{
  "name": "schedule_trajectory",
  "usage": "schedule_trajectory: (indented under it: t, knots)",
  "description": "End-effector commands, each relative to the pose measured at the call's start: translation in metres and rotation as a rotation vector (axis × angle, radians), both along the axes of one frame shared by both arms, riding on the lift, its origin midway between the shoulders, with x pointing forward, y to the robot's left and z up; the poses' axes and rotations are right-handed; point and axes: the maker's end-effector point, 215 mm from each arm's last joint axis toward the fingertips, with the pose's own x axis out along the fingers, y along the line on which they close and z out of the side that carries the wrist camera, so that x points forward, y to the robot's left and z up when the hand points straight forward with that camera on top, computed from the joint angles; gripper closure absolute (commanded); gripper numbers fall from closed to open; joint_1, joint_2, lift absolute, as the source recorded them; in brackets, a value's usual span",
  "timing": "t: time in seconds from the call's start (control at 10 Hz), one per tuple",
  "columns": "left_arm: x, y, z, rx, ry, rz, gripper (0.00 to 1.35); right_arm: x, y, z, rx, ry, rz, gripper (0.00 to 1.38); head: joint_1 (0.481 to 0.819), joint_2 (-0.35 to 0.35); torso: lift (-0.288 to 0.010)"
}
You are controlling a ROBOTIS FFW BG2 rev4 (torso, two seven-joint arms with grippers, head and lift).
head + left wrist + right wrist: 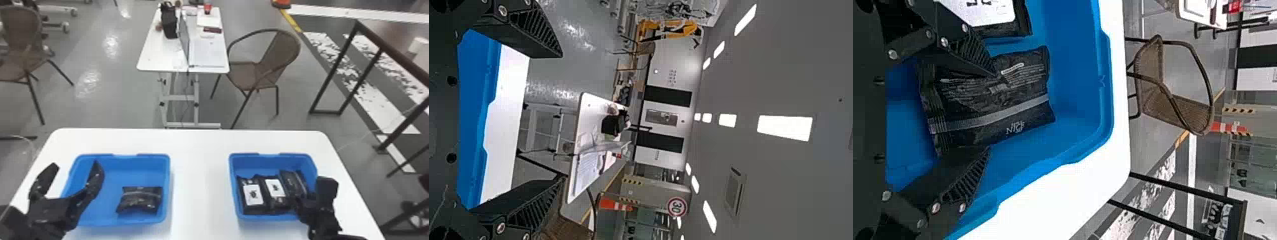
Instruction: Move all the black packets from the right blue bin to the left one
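Over one crinkled packet point(1003, 105), seemingly, right end effector point(312, 191) gapes; left end effector point(76, 164) gapes by blue bin point(140, 169).

Workshop-like hall, traffic cone point(608, 204), round road sign point(677, 206)

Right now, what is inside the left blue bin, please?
One black packet lies in the left blue bin. The left claw covers part of the bin; behind it I cannot see.
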Motion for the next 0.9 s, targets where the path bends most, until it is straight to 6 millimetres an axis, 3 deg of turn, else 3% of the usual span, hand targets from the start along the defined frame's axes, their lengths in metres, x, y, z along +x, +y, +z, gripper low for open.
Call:
schedule_trajectory:
  t: [0.0,0.1,0.2,0.5,0.8]
  knots:
    - [0.0,0.0,0.0,-0.003,-0.001,0.001,0.13,0.005,0.003,0.004,0.0,-0.007,0.007,0.84,0.695,-0.117,0.0]
    - [0.0,0.0,0.001,-0.004,-0.003,0.002,0.13,0.014,0.008,0.014,-0.014,-0.038,0.007,1.14,0.695,-0.117,0.0]
    - [0.0,-0.001,0.001,-0.005,-0.006,0.002,0.13,0.021,0.016,0.023,-0.011,-0.071,0.005,1.22,0.695,-0.113,0.0]
    - [0.002,-0.001,0.007,-0.003,-0.024,0.003,0.13,0.037,0.036,0.049,0.014,-0.153,0.026,1.26,0.695,-0.085,0.0]
    - [0.003,0.0,0.014,-0.009,-0.044,0.007,0.13,0.047,0.078,0.085,0.082,-0.254,0.14,1.26,0.695,-0.052,0.0]
